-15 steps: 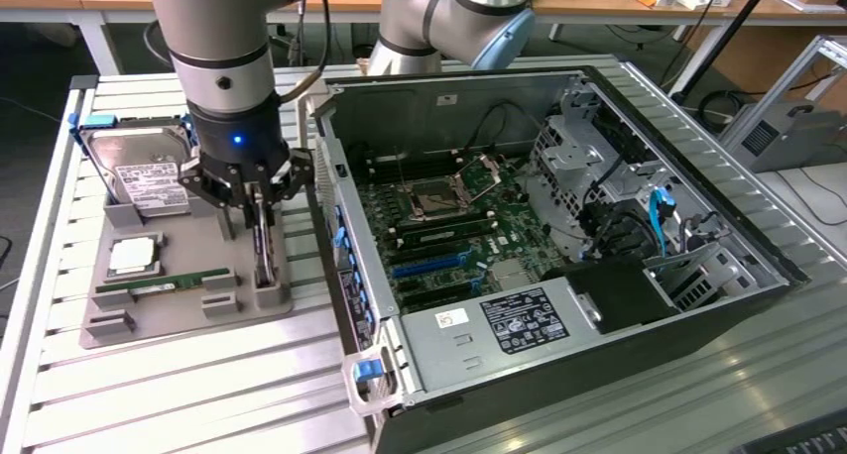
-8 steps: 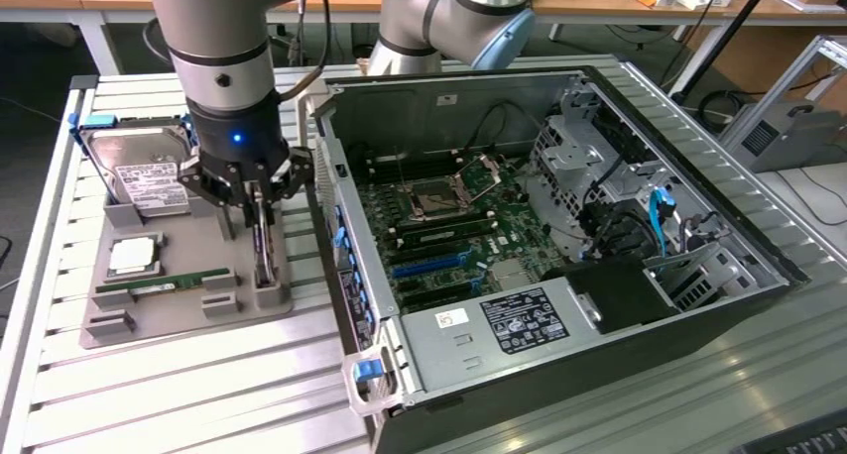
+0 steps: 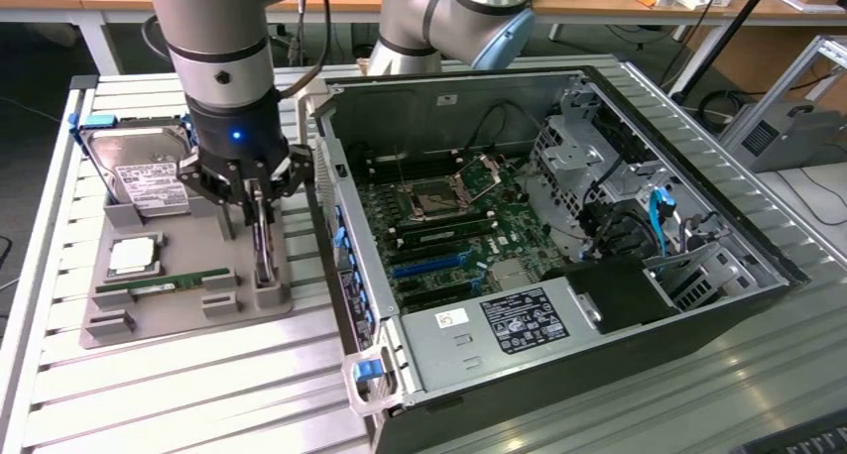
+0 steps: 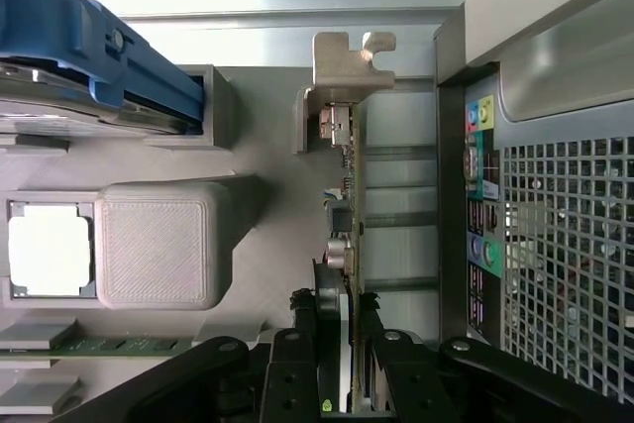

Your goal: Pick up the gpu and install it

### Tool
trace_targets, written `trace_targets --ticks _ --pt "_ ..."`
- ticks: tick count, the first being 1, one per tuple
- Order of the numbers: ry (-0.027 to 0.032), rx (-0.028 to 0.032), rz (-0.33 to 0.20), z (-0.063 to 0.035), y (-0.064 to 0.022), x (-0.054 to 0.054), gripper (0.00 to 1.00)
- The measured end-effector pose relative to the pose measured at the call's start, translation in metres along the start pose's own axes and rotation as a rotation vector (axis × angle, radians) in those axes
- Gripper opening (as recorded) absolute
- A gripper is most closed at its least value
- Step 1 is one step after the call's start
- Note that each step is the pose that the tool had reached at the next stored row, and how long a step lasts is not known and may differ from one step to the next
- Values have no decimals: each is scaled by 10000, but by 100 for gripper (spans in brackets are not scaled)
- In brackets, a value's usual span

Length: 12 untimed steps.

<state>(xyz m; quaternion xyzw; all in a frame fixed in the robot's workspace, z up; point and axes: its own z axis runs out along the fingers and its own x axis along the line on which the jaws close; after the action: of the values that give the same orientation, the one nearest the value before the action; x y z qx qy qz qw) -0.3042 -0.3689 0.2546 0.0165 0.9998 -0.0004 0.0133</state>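
Exterior view — end effector (image 3: 252, 226) tight around upright gpu (image 3: 266, 261) — hard-drive label (image 3: 149, 186) unreadable.

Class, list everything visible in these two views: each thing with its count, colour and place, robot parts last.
gpu: one, green with silver bracket, on edge in the tray.
hard drive: one, silver with white label, tray's far end.
CPU: one, silver, middle of the tray.
RAM stick: one, green, beside the CPU.
tray: one, grey, exterior view's left.
computer case: one, dark, open, exterior view's right.
gripper: one, black, closed on the gpu.
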Motion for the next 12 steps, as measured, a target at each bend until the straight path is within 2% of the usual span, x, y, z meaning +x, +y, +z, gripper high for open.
trace_targets --ticks 12 --pt "-1 -1 0 -60 0 -2 27"
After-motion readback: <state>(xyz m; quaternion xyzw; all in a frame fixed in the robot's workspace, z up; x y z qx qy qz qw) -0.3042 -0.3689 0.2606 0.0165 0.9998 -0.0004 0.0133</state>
